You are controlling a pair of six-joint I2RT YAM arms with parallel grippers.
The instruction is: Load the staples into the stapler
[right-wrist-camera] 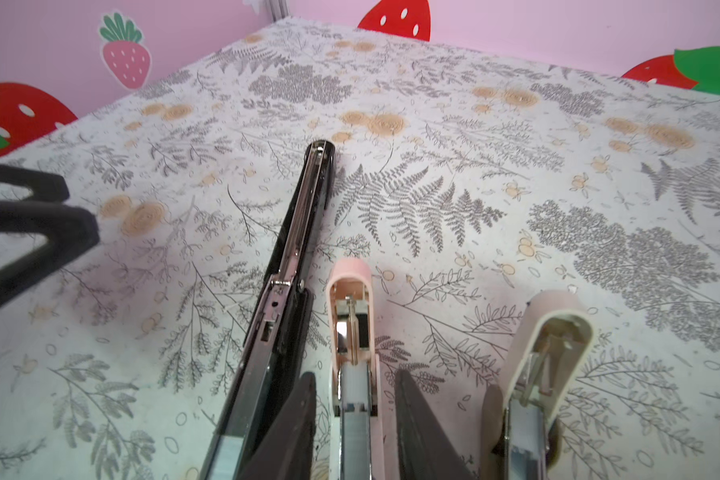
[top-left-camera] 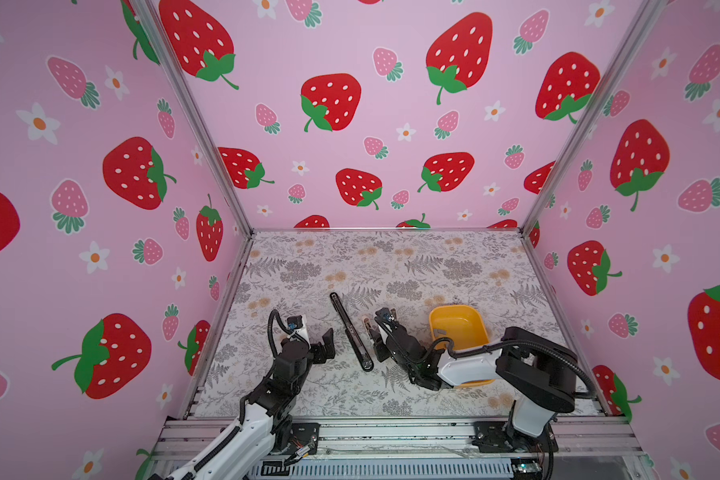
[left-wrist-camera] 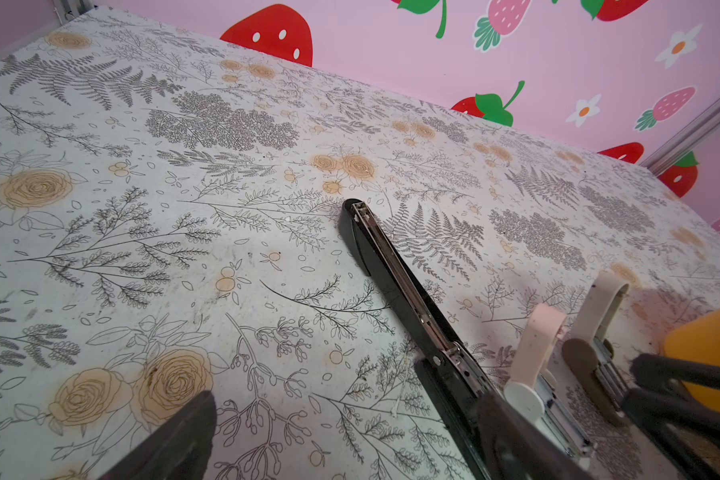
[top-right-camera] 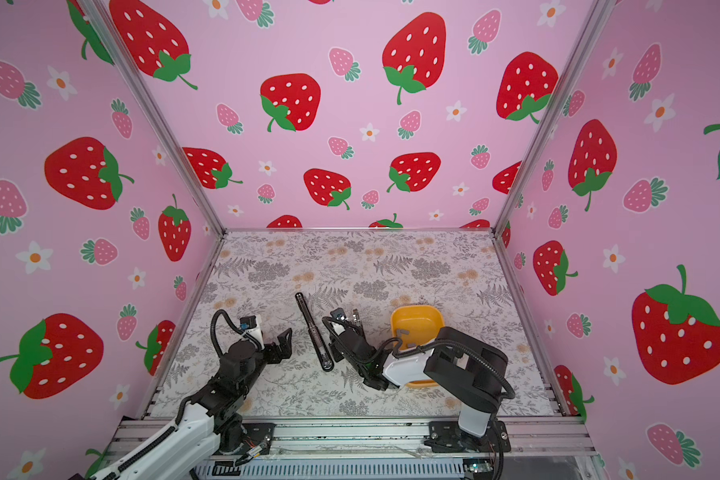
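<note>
Three staplers lie opened flat side by side: a long black stapler [top-left-camera: 350, 332] [right-wrist-camera: 308, 208], a pink stapler [right-wrist-camera: 350, 274] and a cream stapler [right-wrist-camera: 558, 316]. A grey strip of staples [right-wrist-camera: 355, 440] lies in the pink stapler's metal channel. My right gripper [right-wrist-camera: 354, 374] [top-left-camera: 373, 336] straddles that channel, open a little, with its fingers clear of both sides. My left gripper [left-wrist-camera: 350, 440] [top-left-camera: 327, 343] hangs wide open just left of the black stapler, holding nothing. More grey strips show in the black and cream staplers' channels.
A yellow bin [top-left-camera: 474, 320] [top-right-camera: 433, 320] stands right of the staplers, partly under my right arm, with a small grey piece inside. Pink strawberry walls close in the floral mat [top-left-camera: 391, 266] on three sides. A metal rail runs along the front edge.
</note>
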